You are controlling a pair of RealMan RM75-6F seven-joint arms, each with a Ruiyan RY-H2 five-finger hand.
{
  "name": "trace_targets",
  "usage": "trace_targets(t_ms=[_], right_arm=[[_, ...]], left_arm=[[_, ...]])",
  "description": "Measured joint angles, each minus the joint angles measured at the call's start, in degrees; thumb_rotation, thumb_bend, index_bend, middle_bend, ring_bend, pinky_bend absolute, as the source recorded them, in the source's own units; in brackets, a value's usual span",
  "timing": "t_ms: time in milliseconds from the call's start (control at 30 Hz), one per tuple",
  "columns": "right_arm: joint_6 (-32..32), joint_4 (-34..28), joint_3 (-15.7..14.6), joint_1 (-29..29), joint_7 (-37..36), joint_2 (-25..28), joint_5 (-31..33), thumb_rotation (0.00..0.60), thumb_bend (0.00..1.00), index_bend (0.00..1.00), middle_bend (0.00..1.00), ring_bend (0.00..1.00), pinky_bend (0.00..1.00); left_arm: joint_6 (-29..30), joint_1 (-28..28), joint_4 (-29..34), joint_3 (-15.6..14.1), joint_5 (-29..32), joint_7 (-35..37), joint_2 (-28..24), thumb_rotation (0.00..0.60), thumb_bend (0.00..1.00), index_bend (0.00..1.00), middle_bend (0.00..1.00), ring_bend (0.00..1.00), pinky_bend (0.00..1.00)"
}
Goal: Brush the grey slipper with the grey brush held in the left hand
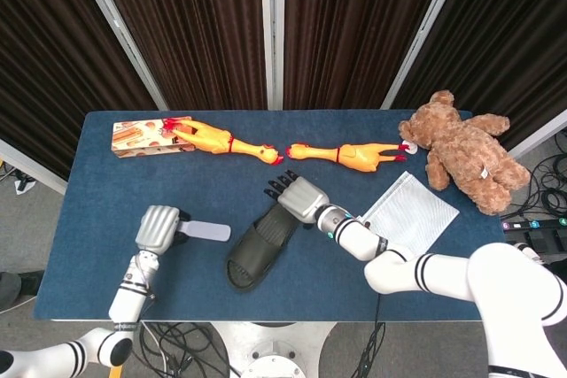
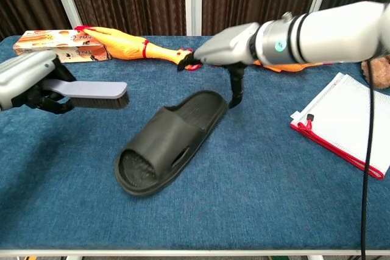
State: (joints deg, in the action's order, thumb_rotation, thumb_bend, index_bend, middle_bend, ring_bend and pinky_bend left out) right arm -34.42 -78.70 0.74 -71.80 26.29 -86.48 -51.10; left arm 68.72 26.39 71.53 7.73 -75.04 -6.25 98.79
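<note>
1. The left hand (image 2: 24, 80) is above the left part of the table (image 1: 97, 219), about midway between its front and back edges. Its fingers are curled around the handle of the grey brush (image 2: 85, 94). The bristles point down, and the brush is lifted and apart from the slipper.
2. The grey slipper (image 2: 167, 140) lies flat in the middle of the table, with the toe toward the front edge. Nothing holds it.
3. The right hand (image 2: 224, 50) hovers just above the heel end. Its fingers are spread and hold nothing, and one fingertip hangs close to the heel rim.
4. Risk, in my judgement: with the slipper free, a brush stroke may push or turn it away, so the bristles would slide off.
</note>
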Motion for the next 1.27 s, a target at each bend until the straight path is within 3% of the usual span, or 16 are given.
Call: trace_targets(t_ms=[133,233,333,433,700,867,1033,1267], right_arm=[[-3.58,-4.91,0.57,2.49,-1.69,5.51,-0.85,0.600,0.03,0.00,0.00,0.00,0.00],[-6.53,-9.18,0.90,5.56,-4.43,10.24,-2.94,0.600,0.03,0.00,0.00,0.00,0.00],[-8.84,-11.98,0.87,8.40,-6.79,13.86,-5.81,0.600,0.03,0.00,0.00,0.00,0.00],[-11.10,-14.32,0.43,11.67,-9.28,17.38,-9.13,0.600,0.03,0.00,0.00,0.00,0.00],[-17.98,-18.20,-2.23,20.87,-14.59,25.01,-15.35,0.600,0.03,0.00,0.00,0.00,0.00],[-25.80,-19.31,-4.04,27.97,-17.64,27.63,-18.99,0.600,0.04,0.00,0.02,0.00,0.00],[-37.57,-18.34,-5.76,38.04,-21.53,28.59,-22.43,0.600,0.05,0.00,0.06,0.00,0.00],[-52.36,-14.81,-7.32,52.38,-27.48,26.99,-26.18,0.600,0.05,0.00,0.07,0.00,0.00]], left_arm=[[-5.32,0.64,-1.34,1.67,6.11,-3.97,-0.58,0.600,0.33,0.65,0.77,0.67,0.93],[-8.16,1.29,-1.00,2.21,9.34,-7.75,-1.28,0.600,0.23,0.41,0.52,0.42,0.71],[-9.13,1.62,1.10,2.50,11.22,-10.21,-2.26,0.600,0.15,0.24,0.34,0.25,0.49],[-8.65,1.56,4.03,2.45,11.12,-10.75,-3.63,0.600,0.10,0.15,0.20,0.13,0.33],[-5.98,-0.74,13.96,1.68,8.42,-7.01,-11.41,0.600,0.07,0.13,0.16,0.11,0.29],[0.85,-5.34,18.51,0.42,5.17,-3.83,-19.27,0.600,0.07,0.15,0.17,0.11,0.29],[9.75,-11.29,19.89,-2.28,1.68,-4.19,-25.61,0.600,0.07,0.16,0.18,0.11,0.26],[21.70,-20.10,21.59,-6.57,-3.51,-6.21,-28.66,0.600,0.07,0.17,0.18,0.11,0.21]])
